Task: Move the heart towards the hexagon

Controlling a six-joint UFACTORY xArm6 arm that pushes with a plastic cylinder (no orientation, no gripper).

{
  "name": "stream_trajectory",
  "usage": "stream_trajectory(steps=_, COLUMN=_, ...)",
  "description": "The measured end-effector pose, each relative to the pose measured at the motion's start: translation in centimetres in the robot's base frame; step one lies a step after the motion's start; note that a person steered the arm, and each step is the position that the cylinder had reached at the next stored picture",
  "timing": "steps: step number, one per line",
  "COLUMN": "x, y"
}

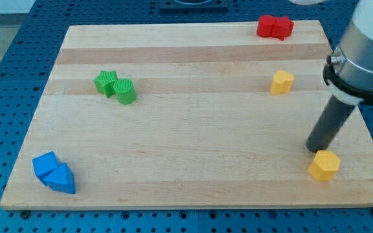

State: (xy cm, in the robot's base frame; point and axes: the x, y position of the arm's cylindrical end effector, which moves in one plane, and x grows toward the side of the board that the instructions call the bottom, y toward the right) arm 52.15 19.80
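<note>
Yellow heart [282, 82] sat well above yellow hexagon [324, 165]; our tip [315, 150] touched the hexagon's top-left. No jaws existed. We judged we should circle above the heart, then push down-right.

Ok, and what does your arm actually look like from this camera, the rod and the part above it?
My end effector is a straight dark grey to black cylindrical rod, ending at my tip beside the yellow hexagon. Above it sits a wider black collar, then a light grey, smooth rounded arm housing that runs off the view's right and top. No cables or markings show.
</note>
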Motion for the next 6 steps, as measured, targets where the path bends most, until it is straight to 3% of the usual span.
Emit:
stream_trajectory(steps=2, x=-11.4, y=2.3)
stream_trajectory(steps=3, x=-15.9, y=0.7)
stream_trajectory(steps=4, x=-15.1, y=-5.6)
stream_trajectory(steps=5, x=-9.2, y=-6.9)
stream_trajectory(steps=6, x=-7.3, y=-6.7)
